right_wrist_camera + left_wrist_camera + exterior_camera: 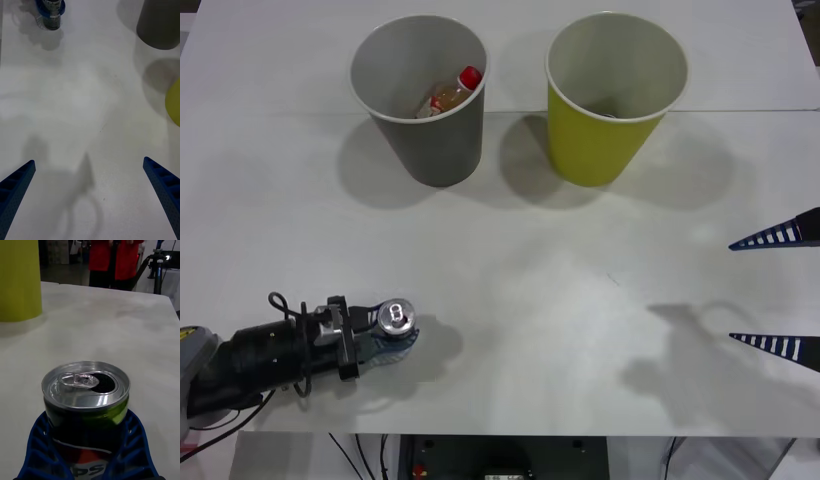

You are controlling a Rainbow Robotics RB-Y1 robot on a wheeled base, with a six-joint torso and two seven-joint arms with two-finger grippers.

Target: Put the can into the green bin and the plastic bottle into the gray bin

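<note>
A small drink can point(395, 318) stands upright on the white table point(560, 330) near its front-left corner, silver top and pull tab facing up. The left gripper point(385, 338) is clamped around the can's dark body, its 2 blue ribbed fingers point(37, 442) pressed against either side. The left wrist view gives the close look: the tab point(78, 379) lies flat beside an open mouth hole, and part of a red, white and blue logo shows between the fingers. Beyond the can, that view also shows the green bin point(18, 279) as a tall yellow-green wall standing on the table. From the front view, the 2 bins stand side by side at the far part of the table, well apart from the can: the gray bin point(435, 130) on the left and the green bin on the right. The front view alone looks down into them; the plastic bottle point(450, 95) with its red cap lies tilted inside the gray bin. The right gripper point(780, 290) hovers at the table's right edge, fingers spread wide with nothing between them. The right wrist view shows bare table between those fingers, with the can and the bases of both bins far off.
</note>
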